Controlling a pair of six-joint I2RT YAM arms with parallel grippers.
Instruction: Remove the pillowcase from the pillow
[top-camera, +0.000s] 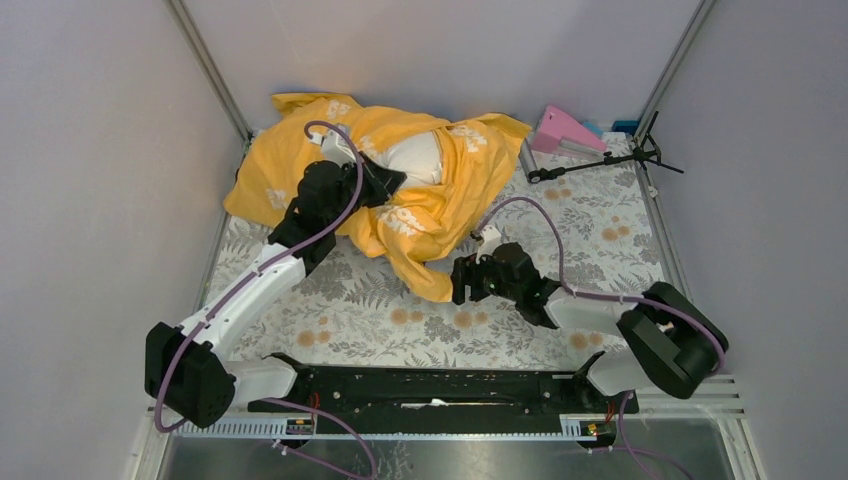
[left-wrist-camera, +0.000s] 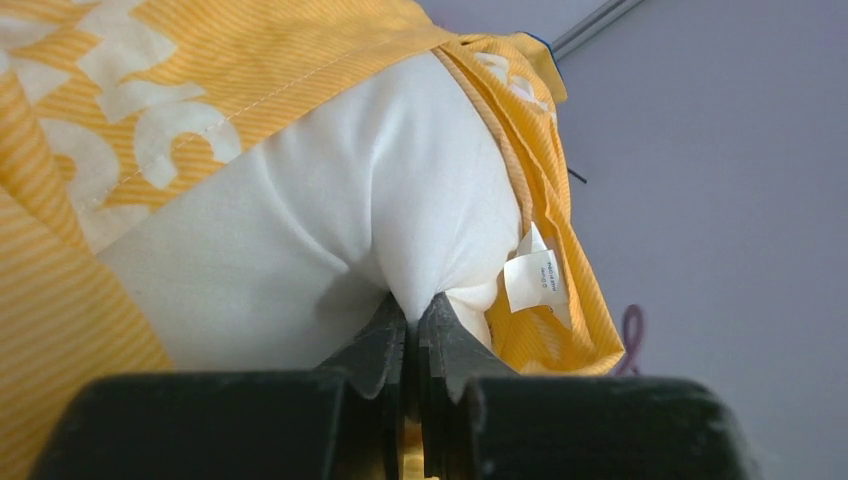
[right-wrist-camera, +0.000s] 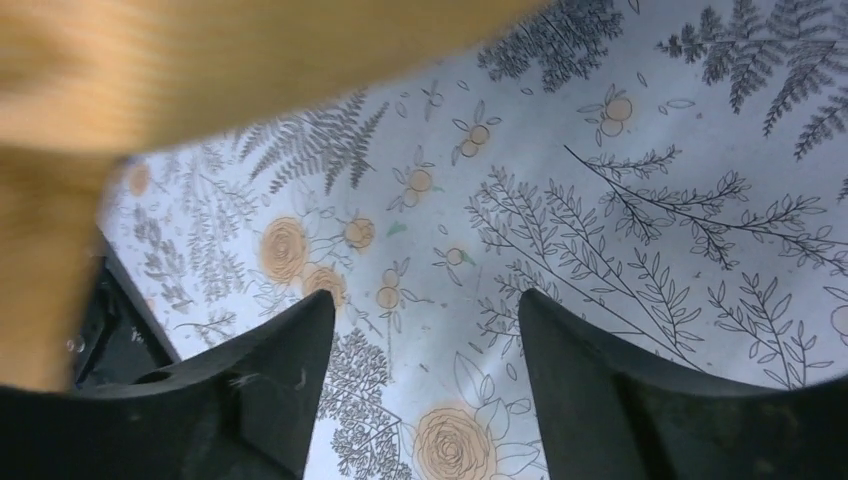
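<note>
bright soft even light, only faint shadows, pillowcase (right-wrist-camera: 200, 50) a blurry smear up close in right wrist view

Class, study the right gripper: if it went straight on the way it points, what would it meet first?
Probably the table cloth, not the trailing corner of the pillowcase close to the open right gripper in the top view. Depth is unclear: its wrist view shows only table cloth between the fingers, yellow fabric upper left.

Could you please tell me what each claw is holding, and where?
Left claw pinches the pillow at its exposed white bulge; right claw holds nothing.
</note>
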